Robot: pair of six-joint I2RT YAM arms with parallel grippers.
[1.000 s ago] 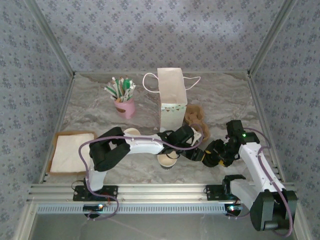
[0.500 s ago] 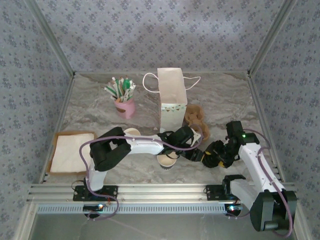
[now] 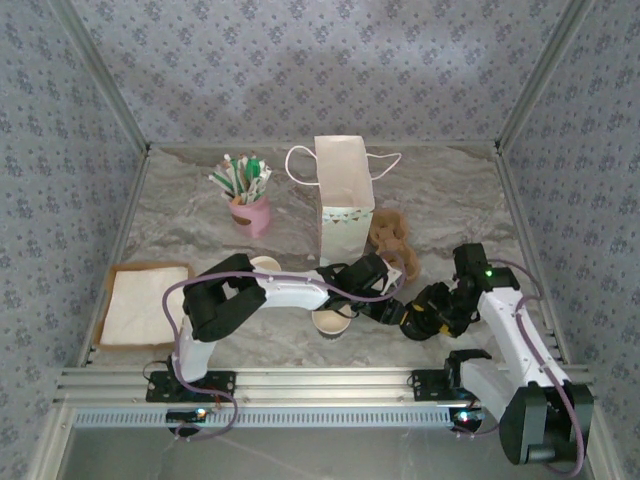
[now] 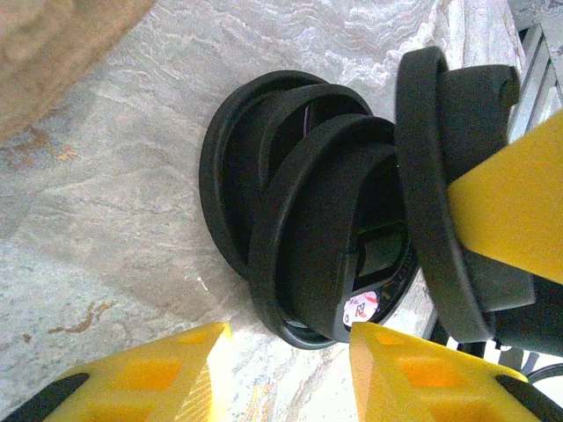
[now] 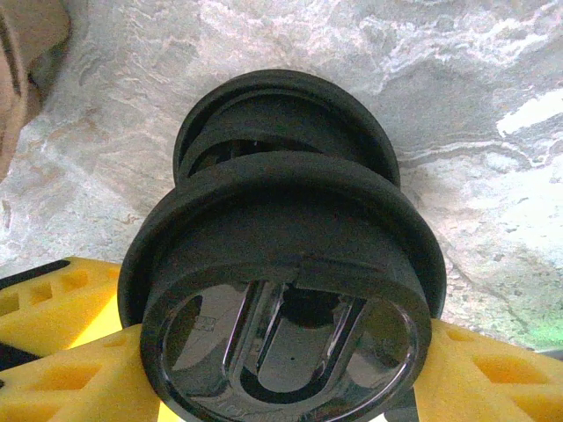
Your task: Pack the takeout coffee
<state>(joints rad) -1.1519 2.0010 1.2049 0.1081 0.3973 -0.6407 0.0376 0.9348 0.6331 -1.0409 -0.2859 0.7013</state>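
- The right tool [image 5: 281, 356] is clamping the black lid [image 5: 283, 281] across its rim, with a yellow finger bearing on each side; the lid is being held on edge, close above the desk [image 5: 493, 79]
- The left tool [image 4: 286, 345] is waiting with its fingers apart and gripping nothing, its tips just short of the spare lids [image 4: 264, 176], which are nesting and leaning on the desk
- I cannot tell whether the held lid is already clear of the spares or touching the nearest one
- The paper cup [image 3: 331, 322] is standing upright and uncovered at 9 o'clock of both tools, near them, and at 6 o'clock of the paper bag [image 3: 345, 195]
- Judgement: one lid is being freed from the nest for the cup; the left tool should be pinning the spares while the right is drawing straight along the stack axis, since a sideways pull is risking a second lid coming along
- Judgement: the lid then needs turning flat, centring over the cup mouth and pressing evenly; a lopsided push is likely to be buckling the thin wall
- Lids: round black moulded plastic, raised rim, recessed ribbed centre, slightly glossy and probably slick in the grip
- Cup: thin paper, cream inside, brownish outside
- Desk: smooth, with a marbled grey-and-tan pattern
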